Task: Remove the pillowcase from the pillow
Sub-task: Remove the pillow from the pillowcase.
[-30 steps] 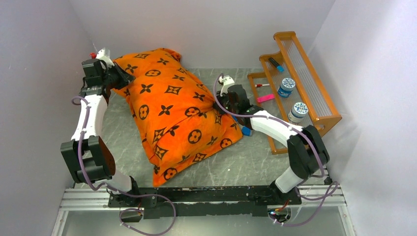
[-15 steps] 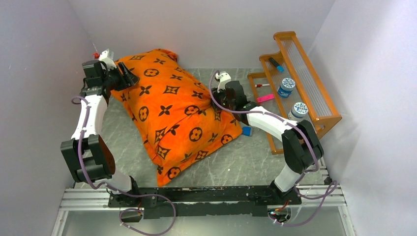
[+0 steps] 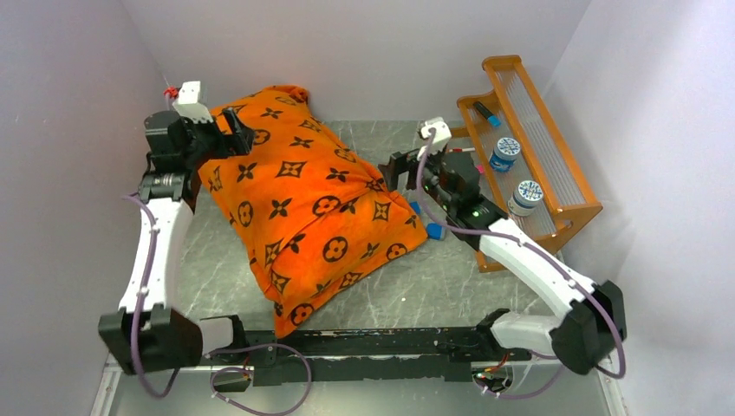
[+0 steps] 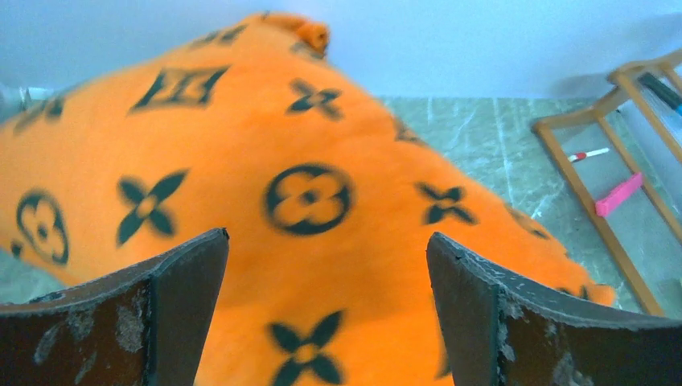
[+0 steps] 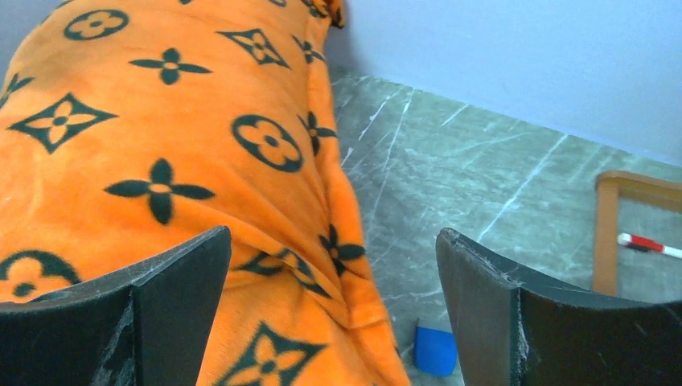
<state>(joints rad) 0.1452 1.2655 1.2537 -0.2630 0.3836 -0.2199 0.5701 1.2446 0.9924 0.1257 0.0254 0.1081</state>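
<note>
Both claws hang wide open and empty: left gripper [image 3: 232, 137] at the far-left corner of the pillowcase [image 3: 312, 204], right gripper [image 3: 400, 169] off its right edge. I'd pinch only loose fabric, not the pillow inside.

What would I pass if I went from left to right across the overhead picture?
left arm → orange pillowcase → wooden rack. The right arm is left out because it overlaps both the pillowcase's edge and the rack.
</note>
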